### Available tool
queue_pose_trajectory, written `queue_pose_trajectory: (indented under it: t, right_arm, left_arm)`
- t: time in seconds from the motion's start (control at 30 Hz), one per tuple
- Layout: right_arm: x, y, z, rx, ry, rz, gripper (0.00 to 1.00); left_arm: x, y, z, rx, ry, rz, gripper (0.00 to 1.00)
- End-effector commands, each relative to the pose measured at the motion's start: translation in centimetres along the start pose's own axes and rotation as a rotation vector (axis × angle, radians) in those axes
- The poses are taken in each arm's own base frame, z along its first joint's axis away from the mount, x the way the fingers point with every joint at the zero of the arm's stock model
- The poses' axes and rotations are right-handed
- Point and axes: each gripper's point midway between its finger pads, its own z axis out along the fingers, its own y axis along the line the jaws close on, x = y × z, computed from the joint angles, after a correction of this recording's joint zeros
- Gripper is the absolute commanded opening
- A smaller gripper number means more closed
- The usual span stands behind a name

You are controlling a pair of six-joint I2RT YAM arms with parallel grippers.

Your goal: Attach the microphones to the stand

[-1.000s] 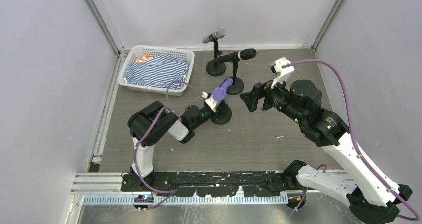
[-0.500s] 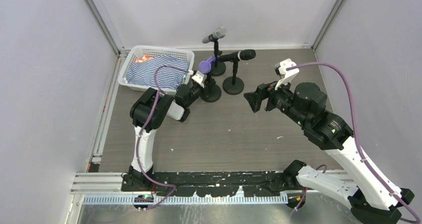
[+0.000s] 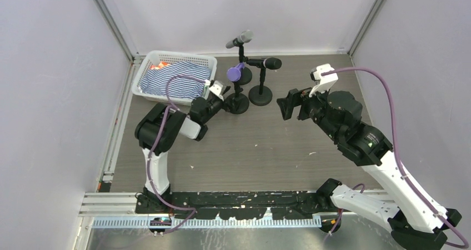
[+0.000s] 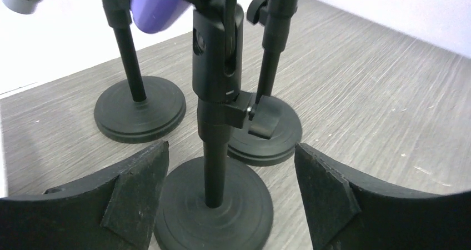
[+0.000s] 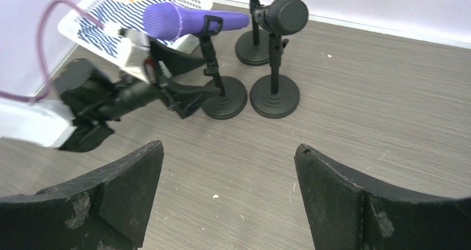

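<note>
Three microphones sit in black stands at the back. The silver-grey microphone (image 3: 239, 39) is furthest back, and the black microphone (image 3: 267, 63) (image 5: 285, 15) is to its right. The purple microphone (image 3: 236, 72) (image 5: 188, 21) lies in the clip of the nearest stand (image 3: 236, 103) (image 4: 214, 150). My left gripper (image 3: 224, 101) (image 4: 230, 166) is open, its fingers on either side of that stand's post and apart from it. My right gripper (image 3: 289, 104) (image 5: 228, 150) is open over bare table to the right of the stands, holding nothing.
A white basket (image 3: 149, 61) (image 5: 83, 18) holding striped cloth stands at the back left, close behind my left arm. The three round stand bases crowd together, with the black microphone's base (image 3: 260, 96) almost touching the purple one's. Pale walls close in the table.
My left arm carried the purple microphone's stand from mid-table back beside the other two stands, then opened off its post. The right gripper drew back slightly and opened a little wider.
</note>
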Motion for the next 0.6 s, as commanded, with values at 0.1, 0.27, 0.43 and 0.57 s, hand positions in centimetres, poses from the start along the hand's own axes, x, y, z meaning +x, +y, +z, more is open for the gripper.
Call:
queue_pose_trajectory:
  t: [0.1,0.27,0.43,0.57]
  right_arm:
    - [0.3,-1.5,1.6,0.124,0.051,0.022,0.94]
    - [3.0,-3.2,3.8,0.157,0.2,0.056,0.97]
    - [5.6,-5.2,5.9,0.167,0.285,0.266,1.0]
    - [7.6,-8.1,6.1,0.256,0.294,0.445,1.0]
  left_arm:
    - [-8.5,-0.3,-4.6,-0.107,-0.182,-0.08,0.91]
    - [-10.6,0.5,-9.2,-0.275,-0.13,-0.225,0.97]
    - [-12.6,2.1,-13.9,-0.503,0.058,-0.257,1.0]
    - [-13.7,2.3,-18.4,-0.622,0.167,-0.272,1.0]
